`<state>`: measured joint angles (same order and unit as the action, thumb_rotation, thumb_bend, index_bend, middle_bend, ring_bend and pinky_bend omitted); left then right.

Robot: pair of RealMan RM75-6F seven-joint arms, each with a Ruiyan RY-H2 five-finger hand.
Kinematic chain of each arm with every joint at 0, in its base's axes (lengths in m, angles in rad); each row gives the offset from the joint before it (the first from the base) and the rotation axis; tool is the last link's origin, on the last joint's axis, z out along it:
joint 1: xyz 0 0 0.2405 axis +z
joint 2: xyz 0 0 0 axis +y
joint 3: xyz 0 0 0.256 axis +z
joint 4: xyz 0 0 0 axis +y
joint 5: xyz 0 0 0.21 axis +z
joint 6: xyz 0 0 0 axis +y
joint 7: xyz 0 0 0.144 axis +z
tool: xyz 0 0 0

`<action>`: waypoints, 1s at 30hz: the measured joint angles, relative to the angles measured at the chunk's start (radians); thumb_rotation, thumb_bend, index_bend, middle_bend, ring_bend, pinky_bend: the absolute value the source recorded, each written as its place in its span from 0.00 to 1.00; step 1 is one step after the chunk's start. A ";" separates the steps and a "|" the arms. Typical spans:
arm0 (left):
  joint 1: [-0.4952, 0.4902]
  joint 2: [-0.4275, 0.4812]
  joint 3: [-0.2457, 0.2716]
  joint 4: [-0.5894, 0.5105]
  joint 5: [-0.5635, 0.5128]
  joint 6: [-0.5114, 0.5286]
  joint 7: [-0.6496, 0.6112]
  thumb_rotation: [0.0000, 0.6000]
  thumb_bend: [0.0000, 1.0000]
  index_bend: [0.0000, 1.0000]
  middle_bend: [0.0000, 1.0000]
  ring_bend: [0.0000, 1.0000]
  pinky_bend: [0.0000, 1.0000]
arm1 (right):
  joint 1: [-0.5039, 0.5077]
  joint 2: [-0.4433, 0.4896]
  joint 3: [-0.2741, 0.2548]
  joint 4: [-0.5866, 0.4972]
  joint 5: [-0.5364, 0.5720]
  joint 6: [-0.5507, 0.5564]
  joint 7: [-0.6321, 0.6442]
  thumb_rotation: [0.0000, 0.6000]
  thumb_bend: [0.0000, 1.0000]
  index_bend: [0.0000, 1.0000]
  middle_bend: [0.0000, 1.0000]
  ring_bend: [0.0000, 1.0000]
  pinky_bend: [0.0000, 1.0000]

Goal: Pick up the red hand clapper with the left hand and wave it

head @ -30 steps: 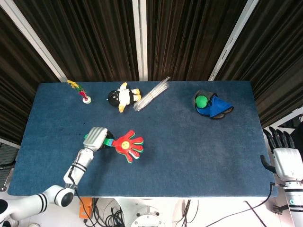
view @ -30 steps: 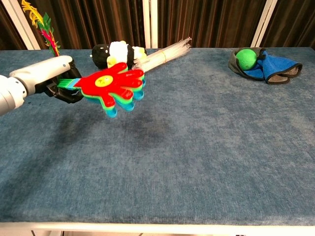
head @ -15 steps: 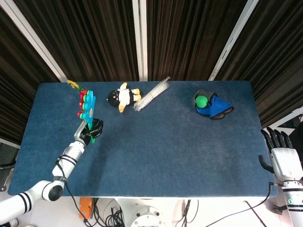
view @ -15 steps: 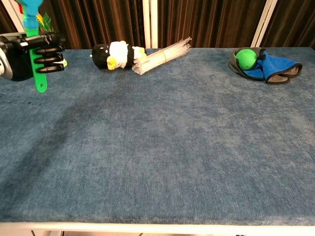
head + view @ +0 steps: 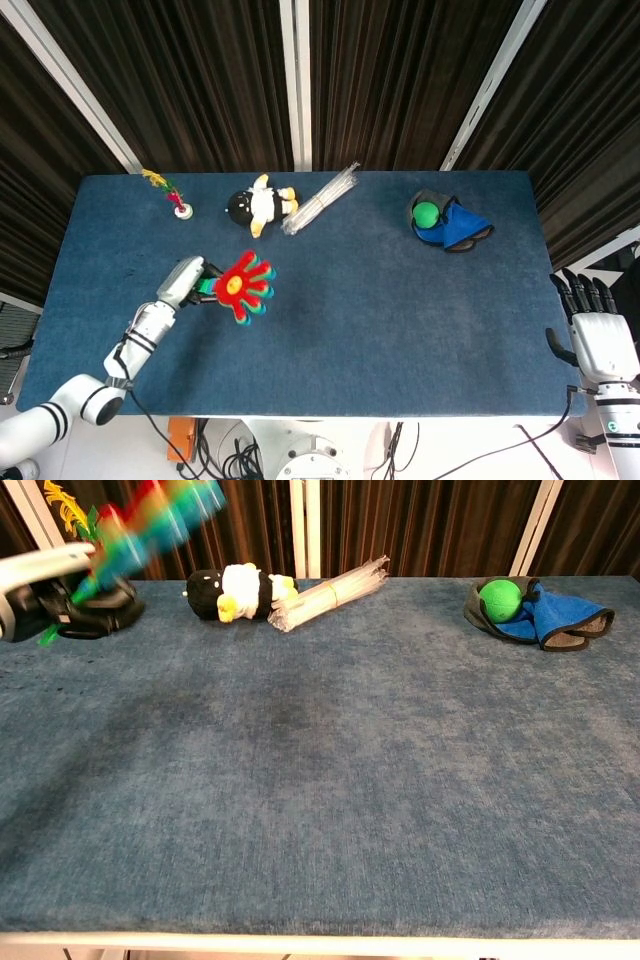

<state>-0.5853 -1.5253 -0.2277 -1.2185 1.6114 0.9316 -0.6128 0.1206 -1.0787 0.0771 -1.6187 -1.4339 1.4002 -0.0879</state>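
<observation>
Your left hand (image 5: 185,282) grips the clapper (image 5: 240,286) by its green handle, fingers wrapped around it, above the left part of the table (image 5: 400,320). In the head view the clapper's red palm faces up toward the camera, its fingers spread toward the table's middle, with green and blue layers showing at the edges beneath the red. In the chest view the left hand (image 5: 60,595) sits at the far left edge and the clapper (image 5: 150,525) is a blurred streak of red, yellow, green and blue slanting up and to the right from it; its outline cannot be made out there.

Your right hand (image 5: 598,335) is off the table's right edge, near its front corner, with its fingers straight, side by side, and nothing in them. The chest view does not show it.

Along the back of the table lie a feathered toy (image 5: 172,195) on a small white base at the left, a penguin plush (image 5: 258,206) on its side, and a bundle of clear sticks (image 5: 322,198) just beside the plush. Toward the back right, a green ball (image 5: 426,212) rests in a grey and blue cloth (image 5: 458,226).
</observation>
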 measured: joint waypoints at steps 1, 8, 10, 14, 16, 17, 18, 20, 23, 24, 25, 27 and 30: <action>-0.012 -0.002 0.023 0.022 0.036 0.010 0.116 1.00 0.59 1.00 1.00 1.00 1.00 | 0.000 0.000 0.000 0.002 0.000 -0.001 0.002 1.00 0.32 0.00 0.00 0.00 0.00; -0.055 -0.008 0.108 0.085 0.132 0.046 0.497 1.00 0.58 1.00 1.00 1.00 1.00 | -0.001 0.000 0.000 0.009 -0.002 0.002 0.015 1.00 0.32 0.00 0.00 0.00 0.00; -0.057 -0.010 0.111 0.079 0.115 0.049 0.508 1.00 0.59 1.00 1.00 1.00 1.00 | -0.001 0.001 0.000 0.011 -0.002 0.002 0.018 1.00 0.32 0.00 0.00 0.00 0.00; -0.052 -0.009 0.093 0.038 0.040 0.046 0.399 1.00 0.59 1.00 1.00 1.00 1.00 | -0.001 0.000 -0.001 0.013 0.000 -0.001 0.017 1.00 0.32 0.00 0.00 0.00 0.00; -0.047 -0.003 0.070 0.004 -0.020 0.036 0.270 1.00 0.59 1.00 1.00 1.00 1.00 | 0.000 -0.001 -0.001 0.013 -0.001 -0.001 0.015 1.00 0.32 0.00 0.00 0.00 0.00; -0.044 0.000 0.057 -0.013 -0.050 0.030 0.201 1.00 0.59 1.00 1.00 1.00 1.00 | 0.000 -0.001 -0.001 0.013 0.000 -0.002 0.014 1.00 0.32 0.00 0.00 0.00 0.00; -0.041 0.004 0.043 -0.030 -0.083 0.023 0.126 1.00 0.59 1.00 1.00 1.00 1.00 | 0.001 -0.002 0.000 0.013 0.000 -0.002 0.013 1.00 0.32 0.00 0.00 0.00 0.00; -0.031 0.016 0.003 -0.073 -0.171 0.001 -0.064 1.00 0.59 1.00 1.00 1.00 1.00 | 0.001 -0.002 -0.001 0.012 0.000 -0.003 0.010 1.00 0.32 0.00 0.00 0.00 0.00; -0.017 0.032 -0.056 -0.127 -0.321 -0.029 -0.322 1.00 0.59 1.00 1.00 1.00 1.00 | 0.002 -0.004 -0.001 0.010 0.000 -0.003 0.005 1.00 0.32 0.00 0.00 0.00 0.00; -0.014 0.035 -0.067 -0.137 -0.362 -0.034 -0.384 1.00 0.59 1.00 1.00 1.00 1.00 | 0.002 -0.004 -0.001 0.009 0.000 -0.004 0.003 1.00 0.32 0.00 0.00 0.00 0.00; -0.010 0.039 -0.079 -0.148 -0.406 -0.038 -0.453 1.00 0.59 1.00 1.00 1.00 1.00 | 0.003 -0.005 -0.001 0.009 0.000 -0.005 0.001 1.00 0.32 0.00 0.00 0.00 0.00; -0.005 0.042 -0.092 -0.163 -0.447 -0.041 -0.527 1.00 0.59 1.00 1.00 1.00 1.00 | 0.003 -0.006 -0.001 0.007 0.000 -0.005 -0.001 1.00 0.32 0.00 0.00 0.00 0.00; 0.002 0.040 -0.103 -0.177 -0.477 -0.033 -0.570 1.00 0.59 1.00 1.00 1.00 1.00 | 0.003 -0.007 -0.002 0.006 -0.001 -0.005 -0.004 1.00 0.32 0.00 0.00 0.00 0.00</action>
<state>-0.5836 -1.4857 -0.3309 -1.3951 1.1340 0.8988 -1.1826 0.1240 -1.0855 0.0751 -1.6131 -1.4346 1.3957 -0.0922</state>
